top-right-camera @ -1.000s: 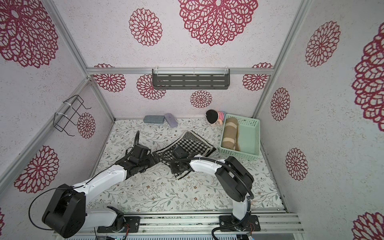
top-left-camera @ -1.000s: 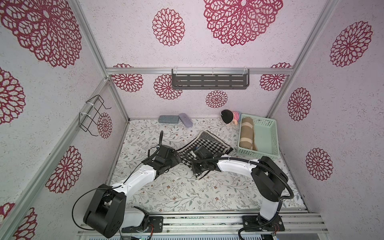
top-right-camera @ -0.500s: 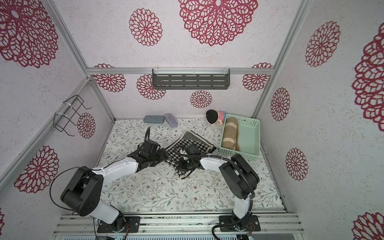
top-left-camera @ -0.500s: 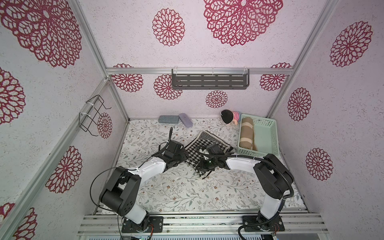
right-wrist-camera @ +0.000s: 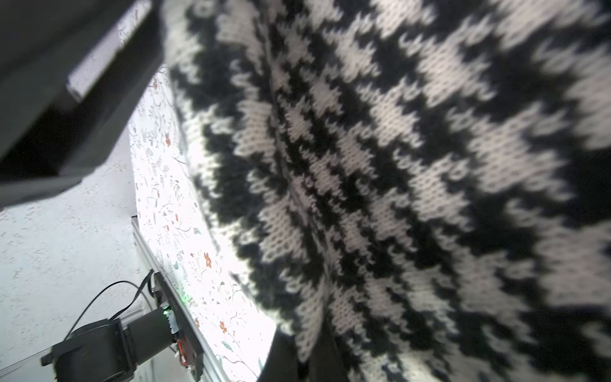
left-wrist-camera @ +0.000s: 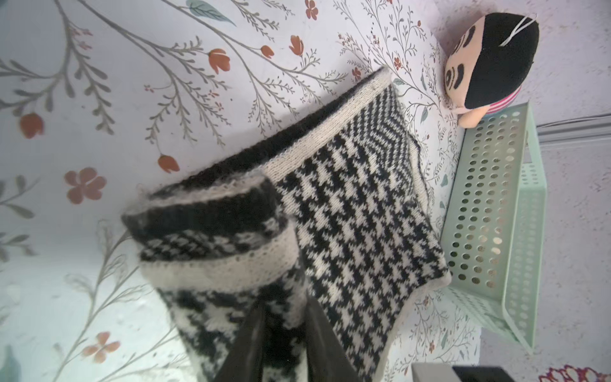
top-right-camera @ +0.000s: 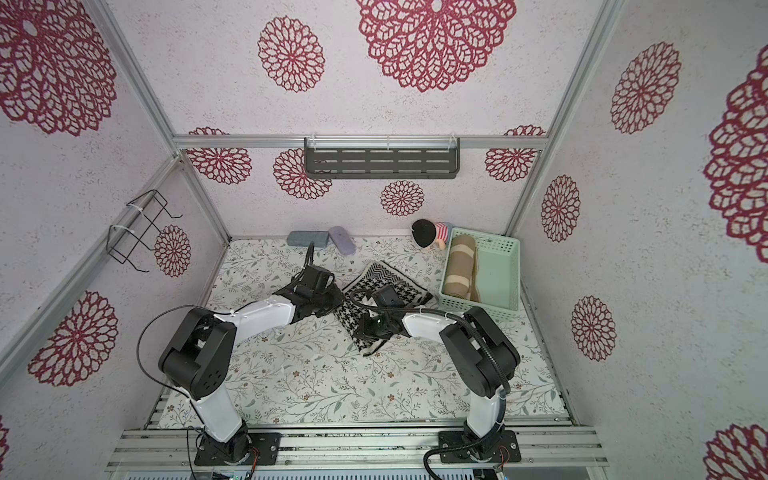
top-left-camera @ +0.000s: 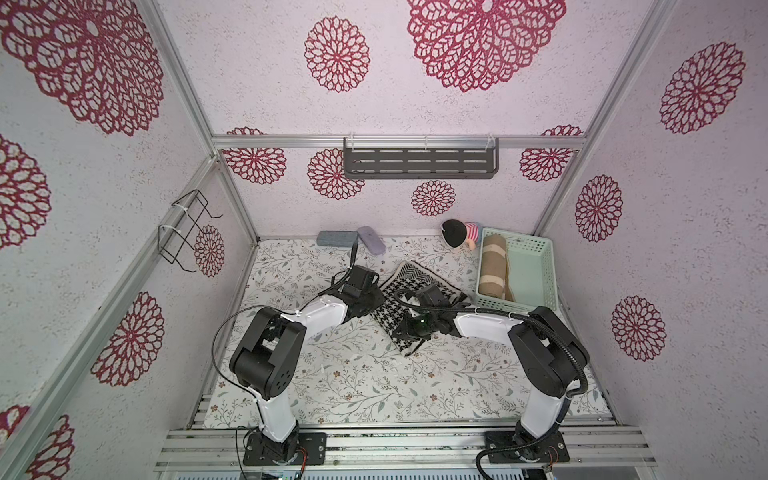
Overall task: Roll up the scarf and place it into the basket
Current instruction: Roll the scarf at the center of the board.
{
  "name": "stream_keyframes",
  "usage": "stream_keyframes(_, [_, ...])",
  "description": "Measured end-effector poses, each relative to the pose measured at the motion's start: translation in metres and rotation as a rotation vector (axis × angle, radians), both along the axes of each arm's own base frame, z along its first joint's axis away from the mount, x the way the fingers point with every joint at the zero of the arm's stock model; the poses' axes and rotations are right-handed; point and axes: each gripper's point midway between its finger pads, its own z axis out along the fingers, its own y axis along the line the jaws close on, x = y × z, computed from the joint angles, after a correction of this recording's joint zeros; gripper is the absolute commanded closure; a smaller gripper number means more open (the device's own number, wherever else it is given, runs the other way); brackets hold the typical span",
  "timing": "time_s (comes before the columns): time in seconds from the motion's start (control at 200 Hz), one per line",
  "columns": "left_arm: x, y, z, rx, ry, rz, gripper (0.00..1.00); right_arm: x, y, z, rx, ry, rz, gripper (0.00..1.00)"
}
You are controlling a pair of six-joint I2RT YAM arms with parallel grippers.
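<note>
In a top view, scarf diagonal, long axis seemingly toward basket.

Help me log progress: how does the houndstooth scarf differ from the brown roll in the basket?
The houndstooth scarf is black and white; the brown roll is tan with pale bands. The houndstooth scarf lies on the table, only one end curled up; the brown roll is fully rolled and lies inside the basket. Both look like soft fabric.

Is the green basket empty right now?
No, a rolled tan cloth with pale stripes lies inside the basket, along one of its long walls.
</note>
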Motion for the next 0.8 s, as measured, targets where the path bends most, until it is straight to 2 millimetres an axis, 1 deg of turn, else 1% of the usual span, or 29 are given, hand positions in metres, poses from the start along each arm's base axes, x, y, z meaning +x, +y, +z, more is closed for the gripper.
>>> stream_keyframes(0.085, [0.007, -0.006, -0.013, -0.006, 0.030, 0.004, 0.84, 0.000, -0.005, -0.004, -0.030, -0.006, -0.003, 0.78])
stream_keyframes(0.155, [0.011, -0.009, -0.027, -0.009, 0.061, 0.013, 0.85, 0.001, -0.010, -0.006, -0.070, -0.015, -0.008, 0.69])
stream_keyframes(0.19, [0.013, -0.010, -0.034, -0.008, 0.075, 0.018, 0.85, 0.003, -0.013, -0.006, -0.092, -0.025, -0.012, 0.65])
stream_keyframes(0.26, [0.015, -0.010, -0.045, -0.005, 0.097, 0.030, 0.87, 0.007, -0.022, -0.001, -0.144, -0.061, -0.022, 0.60])
stream_keyframes(0.335, [0.019, -0.011, -0.043, -0.008, 0.100, 0.037, 0.89, 0.012, -0.033, 0.011, -0.201, -0.117, -0.037, 0.58])
stream_keyframes(0.44, [0.026, -0.013, -0.038, -0.011, 0.095, 0.047, 0.91, 0.017, -0.048, 0.035, -0.267, -0.206, -0.058, 0.58])
stream_keyframes(0.535, [0.025, -0.012, -0.043, -0.011, 0.108, 0.064, 0.92, 0.020, -0.055, 0.054, -0.335, -0.283, -0.066, 0.61])
stream_keyframes(0.605, [0.025, -0.011, -0.044, -0.014, 0.115, 0.076, 0.92, 0.016, -0.048, 0.063, -0.381, -0.337, -0.044, 0.66])
stream_keyframes(0.651, [0.025, -0.011, -0.044, -0.016, 0.116, 0.081, 0.92, 0.009, -0.039, 0.068, -0.401, -0.367, -0.013, 0.68])
stream_keyframes(0.736, [0.025, -0.011, -0.044, -0.020, 0.119, 0.089, 0.92, -0.009, -0.015, 0.074, -0.416, -0.415, 0.064, 0.73])
stream_keyframes(0.796, [0.025, -0.011, -0.044, -0.022, 0.120, 0.092, 0.92, -0.022, 0.002, 0.074, -0.410, -0.430, 0.114, 0.76])
